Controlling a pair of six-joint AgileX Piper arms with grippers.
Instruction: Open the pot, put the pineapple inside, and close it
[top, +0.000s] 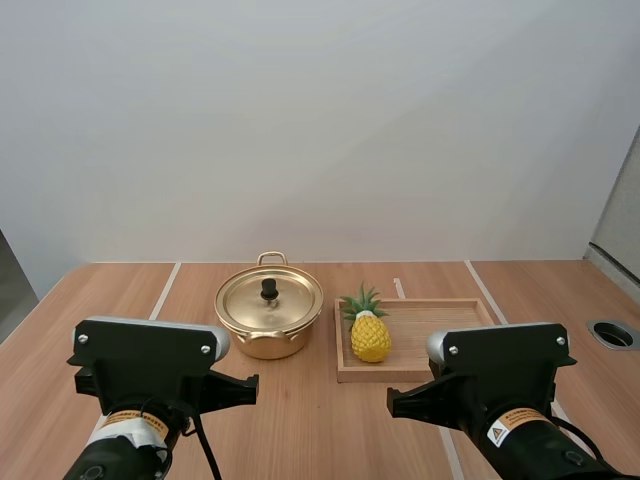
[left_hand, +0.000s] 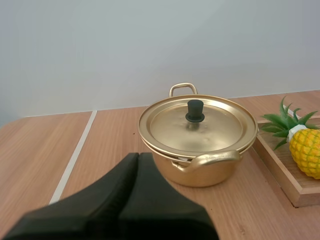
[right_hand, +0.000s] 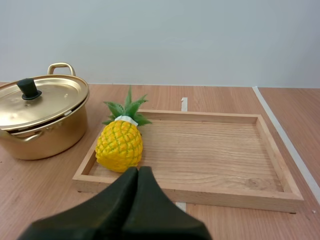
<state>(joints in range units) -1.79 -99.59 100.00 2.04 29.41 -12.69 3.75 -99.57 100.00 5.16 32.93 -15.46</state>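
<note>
Two grippers are held clenched on nothing: the left gripper (left_hand: 138, 156) facing the pot (left_hand: 200, 170), the right gripper (right_hand: 138, 171) facing the pineapple (right_hand: 119, 146), which lies in the tray (right_hand: 225, 195) at the pot's 3 o'clock. Opening is judged not yet begun; the knob (left_hand: 195, 110) of the lid (left_hand: 210, 131) must be grasped first.

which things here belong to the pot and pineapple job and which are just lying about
For the job: pot; lid, sitting on the pot; pineapple.
Just lying about: wooden tray, which the pineapple lies in; table.
</note>
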